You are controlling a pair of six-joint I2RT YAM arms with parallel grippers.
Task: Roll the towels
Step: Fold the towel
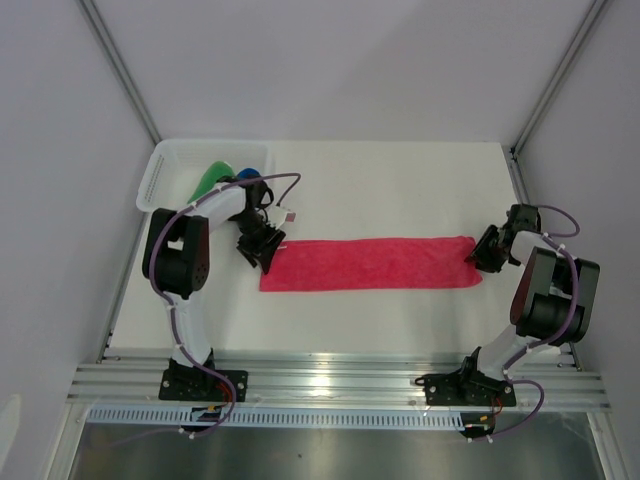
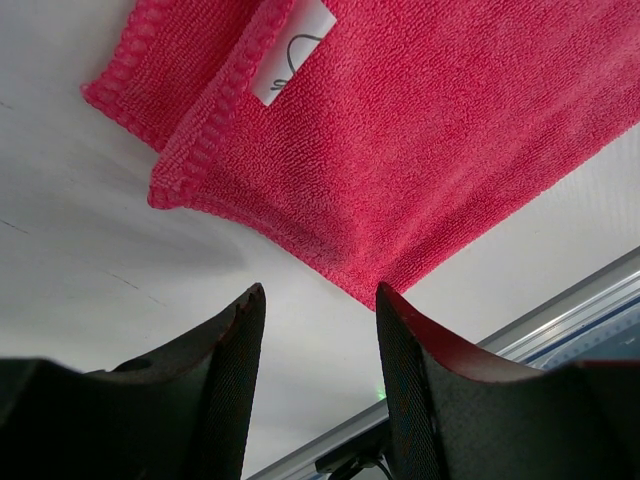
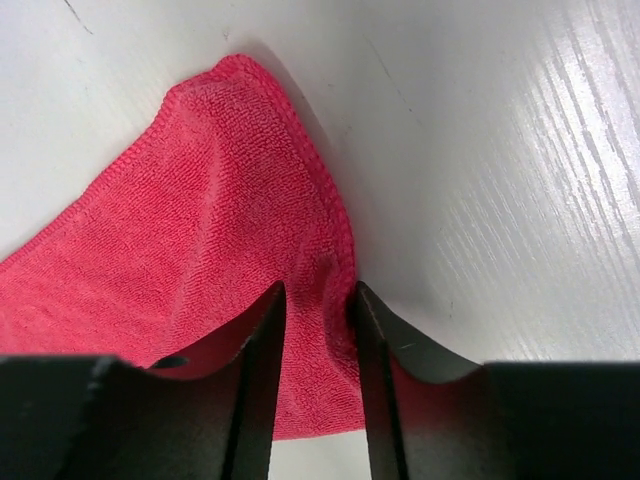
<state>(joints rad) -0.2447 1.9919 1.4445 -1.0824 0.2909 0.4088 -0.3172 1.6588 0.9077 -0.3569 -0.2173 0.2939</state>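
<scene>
The pink-red towel (image 1: 370, 263) lies flat on the table as a long folded strip. My left gripper (image 1: 262, 250) hovers over its left end, open and empty; in the left wrist view (image 2: 320, 295) the towel (image 2: 420, 130) with its white label (image 2: 293, 50) lies just beyond the fingertips. My right gripper (image 1: 483, 252) is down on the right end. In the right wrist view (image 3: 318, 292) its jaws straddle the towel's (image 3: 200, 230) hem, a gap still between them and a small wrinkle against the right finger. A green towel (image 1: 208, 178) and a blue towel (image 1: 247, 175) sit rolled in the basket.
A white mesh basket (image 1: 160, 170) stands at the table's back left, right behind my left arm. The metal rail (image 1: 330, 380) runs along the near edge. Grey walls close in on both sides.
</scene>
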